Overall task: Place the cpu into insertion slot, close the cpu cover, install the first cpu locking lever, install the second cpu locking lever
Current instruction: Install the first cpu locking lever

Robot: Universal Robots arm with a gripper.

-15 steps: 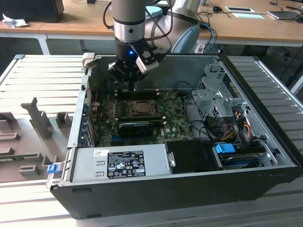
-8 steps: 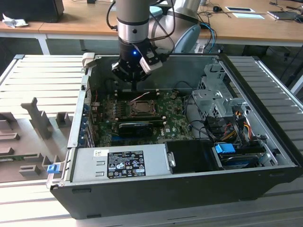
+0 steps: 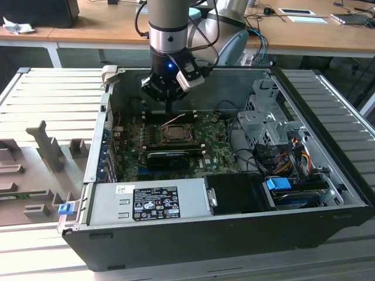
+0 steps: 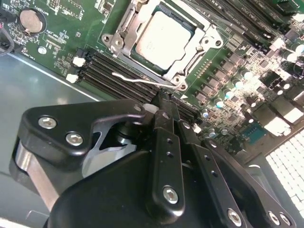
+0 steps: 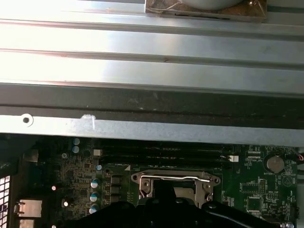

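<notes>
The cpu (image 4: pixel 161 34) lies flat in the insertion slot (image 4: pixel 202 45), pale and square. The silver cpu cover (image 4: pixel 124 29) lies down around it, and the chip shows through its window. A thin wire locking lever (image 4: pixel 133 80) runs along the socket's edge beside the memory slots, its free end sticking out. My gripper (image 4: pixel 161 103) hangs just past that edge with its black fingers shut and nothing between them. In the exterior view the gripper (image 3: pixel 170 111) points down just behind the socket (image 3: pixel 177 133), by the raised lever (image 3: pixel 174 121). The socket (image 5: pixel 175 183) sits above the gripper body in the first wrist view.
The open computer case (image 3: pixel 328 175) walls in the green board. A black card (image 3: pixel 173 158) lies in front of the socket, with the power supply (image 3: pixel 155 202) nearer still. Drive bays and cables (image 3: pixel 281 152) fill the exterior view's right. Memory slots (image 4: pixel 114 66) lie beside the lever.
</notes>
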